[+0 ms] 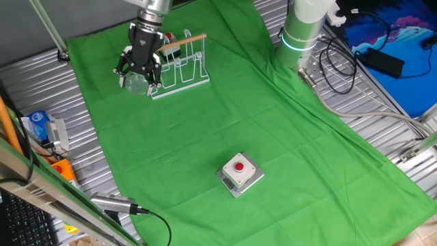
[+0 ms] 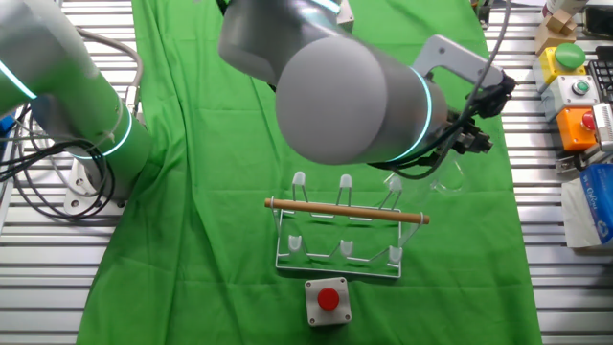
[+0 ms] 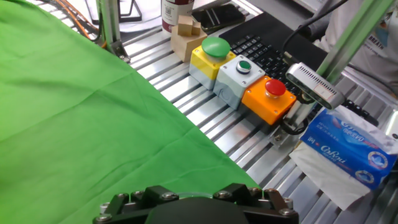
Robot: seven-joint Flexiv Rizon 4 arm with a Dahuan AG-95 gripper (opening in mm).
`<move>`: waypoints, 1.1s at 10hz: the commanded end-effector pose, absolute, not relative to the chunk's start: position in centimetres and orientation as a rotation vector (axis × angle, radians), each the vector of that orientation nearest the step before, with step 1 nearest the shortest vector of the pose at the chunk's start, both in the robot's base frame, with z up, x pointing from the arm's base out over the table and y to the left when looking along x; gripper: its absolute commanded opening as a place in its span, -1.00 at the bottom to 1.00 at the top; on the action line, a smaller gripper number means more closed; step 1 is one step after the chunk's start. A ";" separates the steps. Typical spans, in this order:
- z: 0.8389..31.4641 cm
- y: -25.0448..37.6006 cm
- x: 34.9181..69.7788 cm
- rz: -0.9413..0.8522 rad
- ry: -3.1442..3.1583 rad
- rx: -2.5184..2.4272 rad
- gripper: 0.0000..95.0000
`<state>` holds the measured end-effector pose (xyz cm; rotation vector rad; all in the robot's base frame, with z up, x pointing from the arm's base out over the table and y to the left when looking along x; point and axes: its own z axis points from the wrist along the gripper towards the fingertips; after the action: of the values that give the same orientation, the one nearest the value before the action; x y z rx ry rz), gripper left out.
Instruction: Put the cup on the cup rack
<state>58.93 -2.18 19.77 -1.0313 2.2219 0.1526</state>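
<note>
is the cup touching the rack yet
Cannot tell. In one fixed view the cup, held in the gripper, sits right beside the cup rack with no plain gap. In the other fixed view the arm hides where they would meet.

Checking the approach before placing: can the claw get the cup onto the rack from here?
Probably yes. The claw holds the cup right beside the cup rack, at the end nearest it, and nothing sits between them. The dowel may need clearing.
</note>
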 end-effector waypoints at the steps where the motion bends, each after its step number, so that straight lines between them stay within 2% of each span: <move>1: 19.8 -2.2 59.0 0.151 2.227 -1.033 -1.00; 6: 19.7 -2.3 59.0 0.155 2.257 -1.028 -1.00; 7: 19.7 -2.3 59.0 0.154 2.268 -1.039 -0.60; 8: 19.7 -2.3 58.9 0.156 2.288 -1.066 0.60; 11: 19.7 -2.3 58.9 0.124 2.308 -1.094 0.60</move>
<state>58.93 -2.31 19.95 -1.1025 2.3122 0.1282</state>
